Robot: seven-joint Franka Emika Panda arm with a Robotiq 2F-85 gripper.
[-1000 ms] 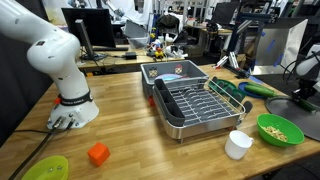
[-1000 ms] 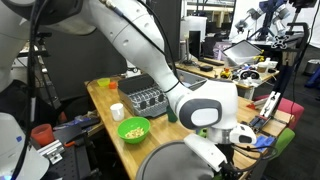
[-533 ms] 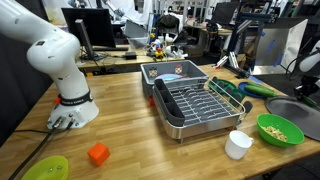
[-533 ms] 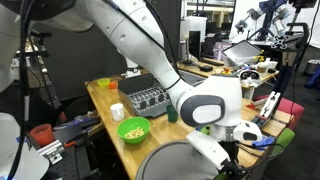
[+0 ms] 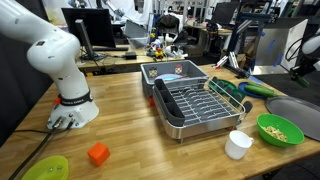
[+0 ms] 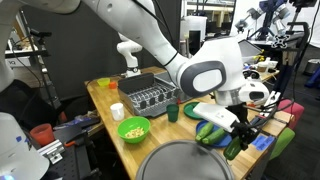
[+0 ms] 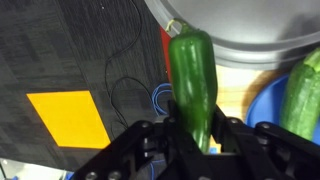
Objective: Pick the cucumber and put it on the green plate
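Your worst case is a slip: the gripper [image 7: 195,135] is clamped on the cucumber [image 7: 192,75] near one end, jaws closed to its width, and most of its glossy length sticks out past the fingertips; a quick swing or a wrist roll could make it pivot in the pads or slide free. Under the jaws the wrist view shows the table's edge, with dark floor [image 7: 60,50] and cables beyond it, so anything you drop here may be lost over the edge.

Just beyond the cucumber's tip is the rim of a grey round tray [image 7: 250,30]; beside the jaws a second green vegetable [image 7: 302,95] lies in a blue dish [image 7: 264,110]; turn without lifting and you may knock either.

The green plate [image 5: 45,168] is well apart from the jaws, at the other end of the table; between stand the green bowl [image 5: 278,140], the white cup [image 5: 238,145] and the dish rack [image 5: 195,128], so a low carry could catch the overhanging end.

The arm [image 6: 205,75] is stretched far from its base, elbow high, wrist bent down and outward; judged from that reach, you have little margin, so draw back first.
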